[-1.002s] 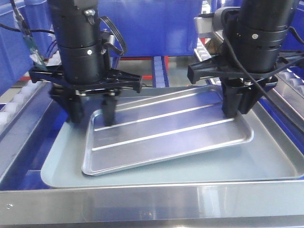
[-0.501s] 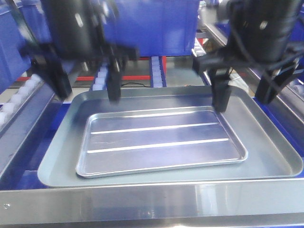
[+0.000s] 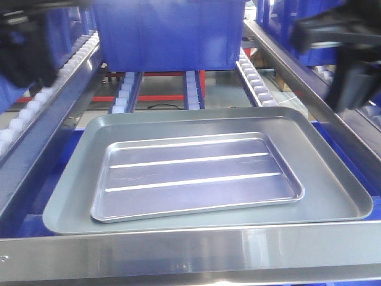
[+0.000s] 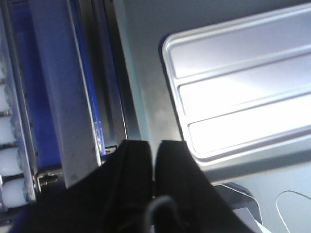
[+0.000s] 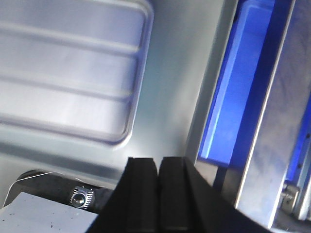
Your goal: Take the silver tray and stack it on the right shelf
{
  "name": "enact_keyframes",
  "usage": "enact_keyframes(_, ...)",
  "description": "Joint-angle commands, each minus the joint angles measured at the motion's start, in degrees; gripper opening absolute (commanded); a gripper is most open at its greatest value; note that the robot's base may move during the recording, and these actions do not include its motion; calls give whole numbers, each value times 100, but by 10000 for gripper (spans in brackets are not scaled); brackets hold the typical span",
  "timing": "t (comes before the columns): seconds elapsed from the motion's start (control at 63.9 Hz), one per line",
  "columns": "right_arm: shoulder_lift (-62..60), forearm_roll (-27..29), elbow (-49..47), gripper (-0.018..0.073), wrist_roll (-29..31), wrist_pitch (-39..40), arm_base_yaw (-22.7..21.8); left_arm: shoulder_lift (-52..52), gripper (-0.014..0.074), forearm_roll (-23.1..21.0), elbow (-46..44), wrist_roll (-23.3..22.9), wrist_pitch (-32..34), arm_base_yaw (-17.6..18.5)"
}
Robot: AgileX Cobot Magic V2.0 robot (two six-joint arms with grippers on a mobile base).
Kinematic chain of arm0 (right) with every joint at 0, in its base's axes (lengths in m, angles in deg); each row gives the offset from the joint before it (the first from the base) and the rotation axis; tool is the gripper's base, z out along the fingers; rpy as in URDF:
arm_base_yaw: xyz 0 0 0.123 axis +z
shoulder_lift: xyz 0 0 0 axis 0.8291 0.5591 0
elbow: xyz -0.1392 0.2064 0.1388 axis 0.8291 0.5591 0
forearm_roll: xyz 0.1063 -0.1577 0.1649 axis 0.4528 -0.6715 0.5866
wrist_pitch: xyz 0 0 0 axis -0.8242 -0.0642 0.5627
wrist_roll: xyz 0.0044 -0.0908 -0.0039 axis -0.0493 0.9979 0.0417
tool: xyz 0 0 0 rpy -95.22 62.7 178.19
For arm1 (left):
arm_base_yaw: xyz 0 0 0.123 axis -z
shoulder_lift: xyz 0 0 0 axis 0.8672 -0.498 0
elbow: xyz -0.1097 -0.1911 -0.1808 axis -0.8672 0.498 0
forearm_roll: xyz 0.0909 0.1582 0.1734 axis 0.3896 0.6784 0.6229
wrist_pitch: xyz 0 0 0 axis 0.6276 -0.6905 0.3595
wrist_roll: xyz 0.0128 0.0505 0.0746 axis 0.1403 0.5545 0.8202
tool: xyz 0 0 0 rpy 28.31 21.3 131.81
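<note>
The silver tray (image 3: 196, 176), shiny with two raised ridges, lies flat inside a larger dull grey tray (image 3: 333, 179) on the right shelf (image 3: 190, 253), just behind its steel front bar. Nothing holds it. My left gripper (image 4: 154, 143) is shut and empty, raised above the grey tray's left rim, beside the silver tray's (image 4: 243, 92) corner. My right gripper (image 5: 158, 160) is also shut and empty, high over the grey tray's right side, off the silver tray's (image 5: 68, 73) corner. In the front view both arms are dark blurs at the top left (image 3: 24, 53) and top right (image 3: 351, 65).
A blue bin (image 3: 169, 33) stands on the rack behind the trays. Rails of white rollers (image 3: 256, 80) run back on both sides, with steel side rails (image 3: 297, 77) and blue frame parts (image 5: 233, 97) close to the grey tray's edges.
Both arms have let go of the silver tray and lifted up and outward, toward the frame's top corners. The tray has dropped flat into the grey tray and squared up.
</note>
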Motion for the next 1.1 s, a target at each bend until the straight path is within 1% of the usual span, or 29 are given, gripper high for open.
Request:
enact_keyframes(0.0, -629, -139, 339, 57, 73, 543, 106, 644, -90, 95, 425, 0, 695, 20)
enact_keyframes(0.11, -1292, -139, 1031, 57, 73, 927, 285, 1253, -92, 187, 1153, 11, 1240, 20)
enact_keyframes(0.219, -1961, -139, 1620, 57, 73, 1218, 429, 1941, -92, 195, 1851, 286, 1704, 20)
enact_keyframes(0.297, -2521, -139, 1960, 57, 73, 1333, 548, 2480, -92, 195, 2238, 488, 1874, 20)
enact_keyframes(0.423, -3492, -139, 2281, 57, 73, 1360, 715, 3416, -92, 180, 2660, 716, 1876, 20)
enact_keyframes(0.595, -4727, -183, 2321, 57, 73, 1432, 772, 4557, -92, 180, 2735, 731, 1806, 20)
enact_keyframes(0.72, -5347, -322, 2321, 57, 73, 1518, 772, 5076, -92, 180, 2735, 731, 1806, 20)
enact_keyframes(0.783, -5496, -335, 2321, 57, 73, 1525, 760, 5217, -92, 169, 2735, 731, 1806, 20)
enact_keyframes(0.845, -5513, -335, 2321, 57, 73, 1506, 760, 5242, -92, 28, 2735, 731, 1806, 20)
enact_keyframes(1.08, -5513, -335, 2321, 57, 73, 1366, 760, 5217, -92, 28, 2744, 731, 1806, 20)
